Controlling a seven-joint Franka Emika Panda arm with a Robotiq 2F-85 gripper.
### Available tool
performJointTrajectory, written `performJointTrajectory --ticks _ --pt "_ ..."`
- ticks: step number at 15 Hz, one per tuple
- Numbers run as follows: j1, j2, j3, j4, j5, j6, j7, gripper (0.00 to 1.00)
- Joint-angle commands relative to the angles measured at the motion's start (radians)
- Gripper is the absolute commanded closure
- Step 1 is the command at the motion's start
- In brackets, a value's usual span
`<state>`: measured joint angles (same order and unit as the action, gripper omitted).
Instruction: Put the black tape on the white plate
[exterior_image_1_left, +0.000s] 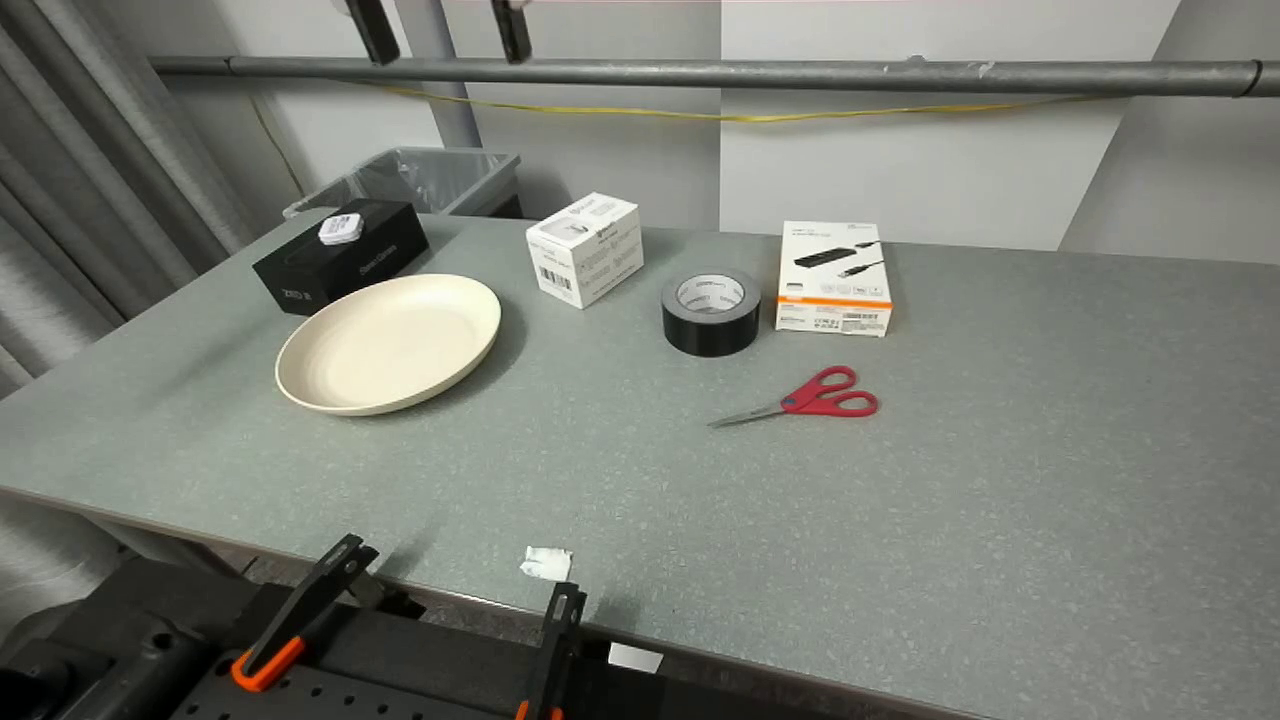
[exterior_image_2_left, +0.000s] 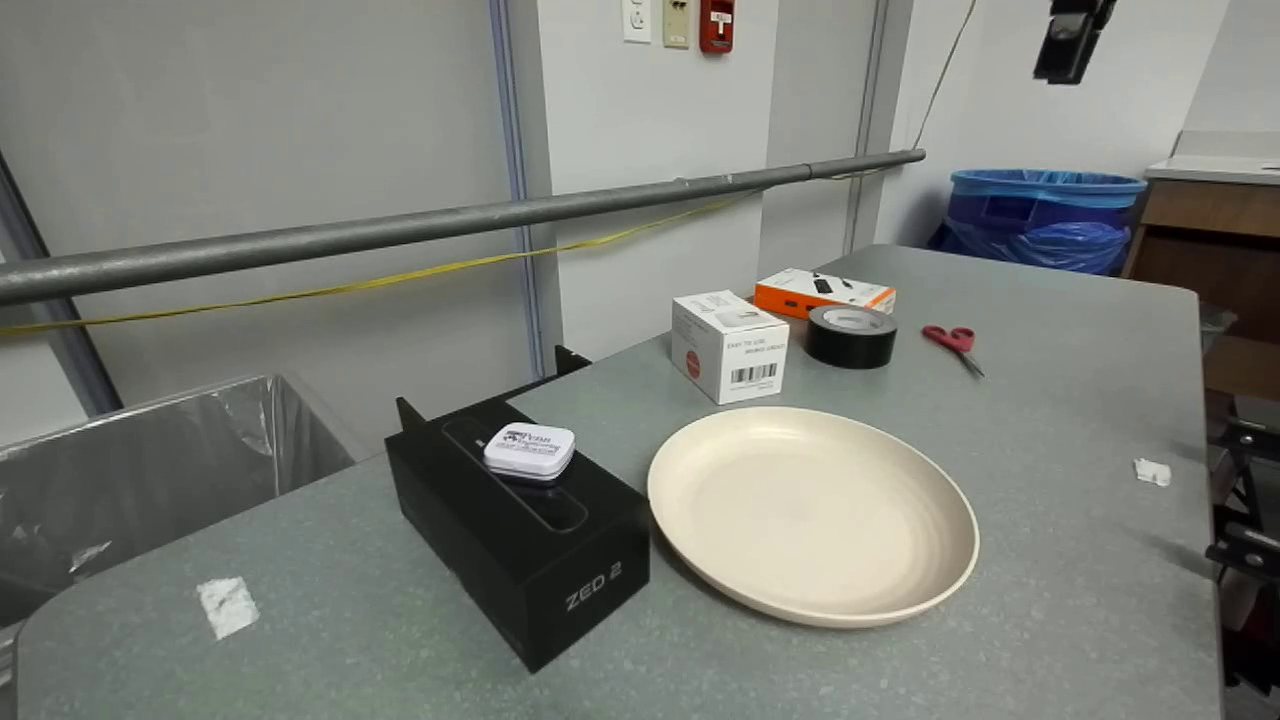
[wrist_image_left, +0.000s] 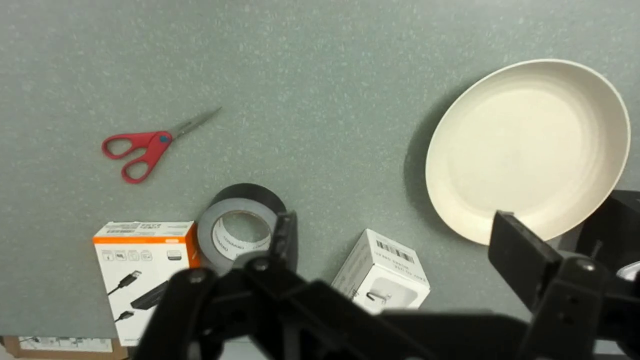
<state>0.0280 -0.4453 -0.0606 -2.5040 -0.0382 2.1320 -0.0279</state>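
Observation:
The black tape (exterior_image_1_left: 710, 335) lies flat on the grey table, its grey upper face and hollow core showing. It also shows in an exterior view (exterior_image_2_left: 851, 347) and in the wrist view (wrist_image_left: 252, 192), where a finger covers part of it. The white plate (exterior_image_1_left: 395, 345) is bare on the table; it also shows in an exterior view (exterior_image_2_left: 815, 515) and at right in the wrist view (wrist_image_left: 525, 150). My gripper (exterior_image_1_left: 449, 58) is open and empty, high above the table. In the wrist view its fingers (wrist_image_left: 394, 217) are wide apart. An exterior view shows only its tip (exterior_image_2_left: 1063, 70).
A black box (exterior_image_1_left: 345, 258) with a small white tin (exterior_image_1_left: 341, 229) stands beside the plate. A small white box (exterior_image_1_left: 587, 250) stands between plate and tape. A white-orange box (exterior_image_1_left: 834, 278) and red scissors (exterior_image_1_left: 822, 398) are near the tape. A pipe (exterior_image_1_left: 640, 70) runs behind the table.

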Motion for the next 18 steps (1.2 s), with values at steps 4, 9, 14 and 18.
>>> performJointTrajectory --ticks 4,9,14,18 --pt "-0.053 0.294 -0.059 0.065 0.013 0.271 -0.097 0.0" --pt "-0.081 0.342 -0.055 0.071 0.003 0.259 -0.07 0.0" --pt "-0.084 0.394 -0.051 0.097 -0.023 0.287 -0.055 0.0" --pt "-0.09 0.535 -0.049 0.131 -0.104 0.394 0.016 0.0"
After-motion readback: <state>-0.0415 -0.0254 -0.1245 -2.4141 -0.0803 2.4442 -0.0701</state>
